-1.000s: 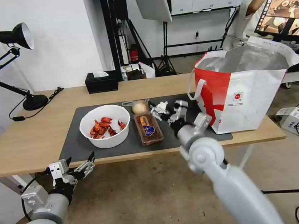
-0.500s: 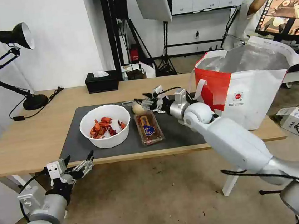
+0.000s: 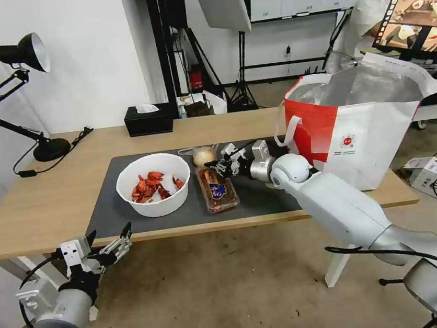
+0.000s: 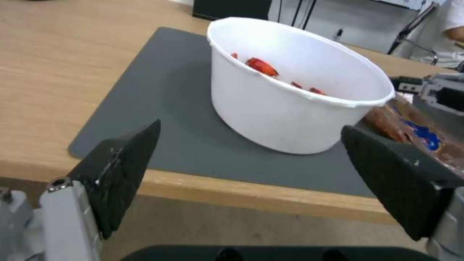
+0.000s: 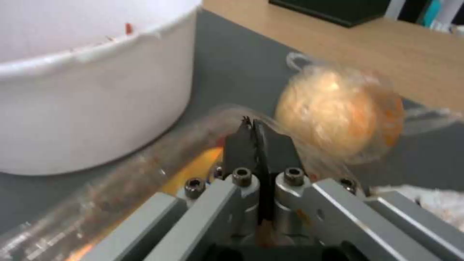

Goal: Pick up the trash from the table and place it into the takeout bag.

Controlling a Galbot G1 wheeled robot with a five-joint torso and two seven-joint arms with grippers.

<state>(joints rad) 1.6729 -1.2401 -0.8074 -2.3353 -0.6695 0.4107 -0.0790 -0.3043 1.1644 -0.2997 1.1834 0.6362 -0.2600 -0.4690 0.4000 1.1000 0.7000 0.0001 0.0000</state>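
Clear hinged plastic tray (image 3: pixel 217 189) sits frame-centre on the mat, btwn crayfish bowl (image 3: pixel 153 184) and takeout bag (image 3: pixel 361 126). Right pincer (image 3: pixel 217 165), tips pressed together, at its far end near the wrapped onion ball (image 3: pixel 204 156). Tray prob. light, thin, slippery; grip the rim. Left pincer (image 3: pixel 107 241) spread wide, lower left, below the surface edge.

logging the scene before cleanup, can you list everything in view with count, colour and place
bowl: 1, white, red shells inside, on the mat's left part
plastic tray: 1, clear, red scraps, right of the bowl
wrapped ball: 1, beige, behind the tray
mat: 1, dark grey, on the table
table: 1, light wood
takeout bag: 1, white and red, table's right end
tissue box: 1, black, far edge
desk lamp: 1, black, far left
left pincer: open, below the table's near edge
right pincer: shut, at the tray's far end
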